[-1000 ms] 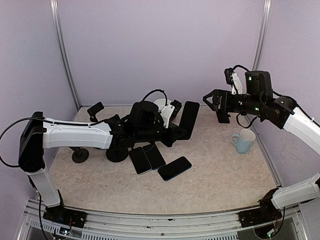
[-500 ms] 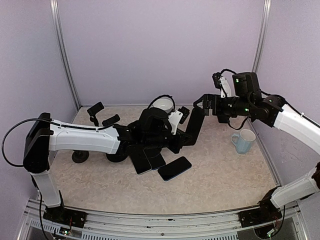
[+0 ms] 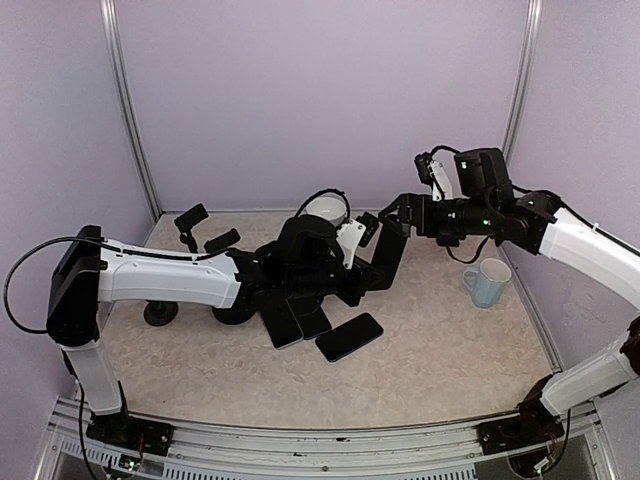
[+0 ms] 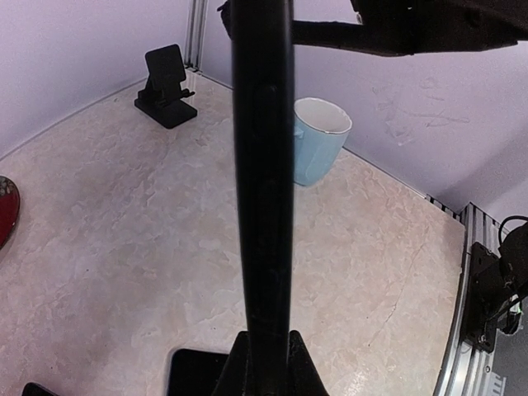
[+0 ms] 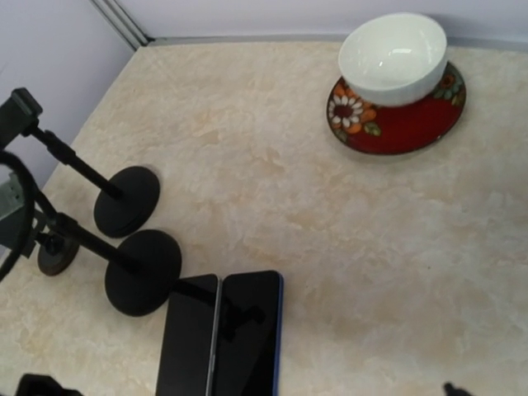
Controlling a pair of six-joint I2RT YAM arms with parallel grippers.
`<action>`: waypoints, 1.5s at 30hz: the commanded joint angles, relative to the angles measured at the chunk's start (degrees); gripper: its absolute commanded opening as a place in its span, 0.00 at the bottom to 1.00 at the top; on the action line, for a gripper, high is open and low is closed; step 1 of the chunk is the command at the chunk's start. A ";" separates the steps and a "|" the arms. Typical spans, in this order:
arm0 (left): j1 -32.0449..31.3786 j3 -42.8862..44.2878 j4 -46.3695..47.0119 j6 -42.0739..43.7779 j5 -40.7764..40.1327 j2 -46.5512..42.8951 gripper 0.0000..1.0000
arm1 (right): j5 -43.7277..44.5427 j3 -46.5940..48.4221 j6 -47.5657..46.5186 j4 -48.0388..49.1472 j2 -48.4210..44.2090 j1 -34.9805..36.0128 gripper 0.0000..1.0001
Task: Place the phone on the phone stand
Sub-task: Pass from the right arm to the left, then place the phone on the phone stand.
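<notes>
Standing by the table, noting each view in turn

Top view: the left gripper (image 3: 358,283) is clamped on the lower end of the phone (image 3: 387,250). It holds the phone tilted and off the table, near the middle back. The right gripper (image 3: 394,214) sits at the phone's upper end with its jaws apart; I cannot tell whether it touches. Three spare phones (image 3: 312,318) lie flat underneath. The pole stands (image 3: 190,218) at back left carry nothing. A mug (image 3: 487,282) stands to the right.

Left wrist view: the phone shows edge-on, pinched at the bottom of the view and running up out of the top. A small desk stand (image 4: 167,78) in the far corner is empty and well apart from the phone.

Right wrist view: only the gripper's finger ends show, at the two bottom corners, spread wide with nothing between them. A bowl (image 5: 394,58) sits on a red plate (image 5: 396,124).

Progress, as I judge it: the pick-up is done and this looks like a handover just starting. Still to do are closing the right grip, releasing the left, carrying the phone to a stand and seating it
</notes>
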 commanded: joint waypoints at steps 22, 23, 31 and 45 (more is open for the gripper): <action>-0.53 0.26 3.67 0.50 -0.85 -2.50 0.13 | 4.32 4.15 -0.19 -0.74 2.06 3.22 0.49; -0.53 0.27 3.30 0.57 -1.04 -2.87 0.22 | 4.64 4.50 -0.59 -0.89 2.19 3.22 0.48; -0.10 -1.68 -1.44 1.47 -2.98 -9.60 0.73 | 9.11 8.97 -5.47 -1.32 4.11 2.17 0.48; 9.48 -14.62 -12.14 1.49 -5.60 -32.74 0.99 | 8.96 11.13 -12.91 2.48 9.77 -11.33 0.47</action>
